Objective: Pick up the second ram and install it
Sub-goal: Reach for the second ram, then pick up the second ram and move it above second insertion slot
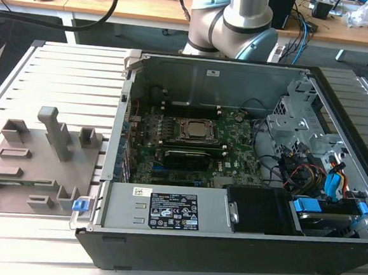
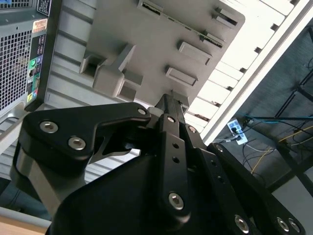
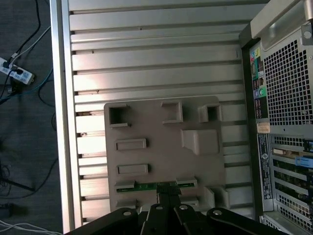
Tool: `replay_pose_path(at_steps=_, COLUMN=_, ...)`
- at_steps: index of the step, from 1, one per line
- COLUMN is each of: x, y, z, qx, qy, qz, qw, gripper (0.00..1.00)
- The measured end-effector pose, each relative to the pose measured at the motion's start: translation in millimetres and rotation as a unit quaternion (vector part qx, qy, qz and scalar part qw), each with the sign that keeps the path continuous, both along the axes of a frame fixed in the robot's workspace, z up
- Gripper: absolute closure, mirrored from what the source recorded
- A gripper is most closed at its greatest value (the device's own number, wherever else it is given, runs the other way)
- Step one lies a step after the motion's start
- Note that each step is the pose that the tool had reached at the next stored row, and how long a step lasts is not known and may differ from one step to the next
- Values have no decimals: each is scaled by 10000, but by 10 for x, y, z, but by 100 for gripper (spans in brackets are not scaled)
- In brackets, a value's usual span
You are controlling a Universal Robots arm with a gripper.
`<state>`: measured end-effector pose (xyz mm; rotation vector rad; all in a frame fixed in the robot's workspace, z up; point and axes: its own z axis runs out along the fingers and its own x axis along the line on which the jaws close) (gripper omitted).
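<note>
End effector (image 3: 168, 192), pinched narrow, hangs right over the second ram (image 3: 146, 186) lying in the gray holder (image 3: 161, 156) below it; I think a good grab needs the stick's middle, straight down, gently.

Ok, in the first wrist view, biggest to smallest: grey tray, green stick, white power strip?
Largest first:
1. grey tray
2. green stick, long but thin
3. white power strip
The strip lies farther off on the floor, so those last two are unsure.
</note>
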<state>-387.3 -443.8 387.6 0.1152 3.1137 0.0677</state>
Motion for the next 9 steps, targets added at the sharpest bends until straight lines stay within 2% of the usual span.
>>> replay_pose_path(at_steps=6, x=0, y=-1, z=0, qx=0, qy=0, qz=11, qw=10000, gripper=89)
replay_pose_path(at_steps=9, x=0, y=-1, z=0, qx=0, qy=0, qz=137, qw=9999, gripper=89)
